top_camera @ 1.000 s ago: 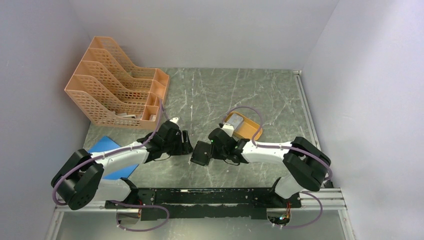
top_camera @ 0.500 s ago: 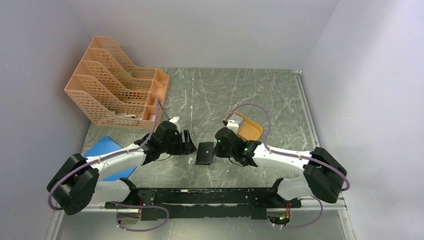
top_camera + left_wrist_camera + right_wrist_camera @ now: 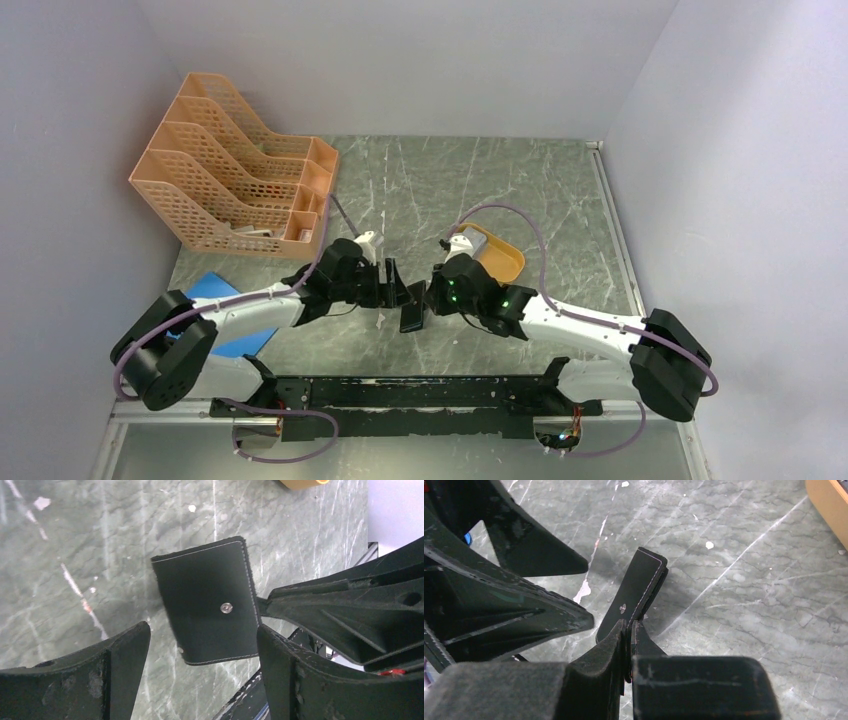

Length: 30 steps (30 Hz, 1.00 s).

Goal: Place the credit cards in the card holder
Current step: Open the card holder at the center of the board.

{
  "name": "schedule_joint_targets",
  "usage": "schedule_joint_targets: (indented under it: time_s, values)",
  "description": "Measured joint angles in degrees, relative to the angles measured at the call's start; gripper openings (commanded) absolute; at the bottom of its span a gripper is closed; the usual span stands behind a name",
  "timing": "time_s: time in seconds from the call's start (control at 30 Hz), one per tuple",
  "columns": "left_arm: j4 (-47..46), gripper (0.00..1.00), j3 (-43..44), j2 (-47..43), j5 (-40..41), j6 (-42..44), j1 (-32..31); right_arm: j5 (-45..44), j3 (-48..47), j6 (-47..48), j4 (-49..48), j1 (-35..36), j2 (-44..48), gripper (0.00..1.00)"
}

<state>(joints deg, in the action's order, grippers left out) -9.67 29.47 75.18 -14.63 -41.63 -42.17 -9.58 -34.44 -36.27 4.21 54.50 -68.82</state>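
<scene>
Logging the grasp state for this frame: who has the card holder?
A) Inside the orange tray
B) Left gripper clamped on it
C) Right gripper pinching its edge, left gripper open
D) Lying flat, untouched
C: in the right wrist view the right gripper is shut on the card holder at its edge, while the left gripper has its fingers wide apart.

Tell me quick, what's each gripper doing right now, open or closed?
Left gripper: open, holding nothing.
Right gripper: closed, jaws pinching the card holder by its edge.
</scene>
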Motion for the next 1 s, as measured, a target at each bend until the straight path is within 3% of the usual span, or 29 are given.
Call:
schedule_joint_targets:
  time_s: [0.3,1.0]
  values:
    - [-0.35,0.82,4.55,4.02,-0.66,-0.17,-1.53,2.56,1.44,3.04,-2.97,-0.07,1.46,0.0]
    - [0.7,0.7,7.3,8.41,0.11,-0.15,-1.62,5.75,3.34,5.35,-6.54,0.0,5.27,0.0]
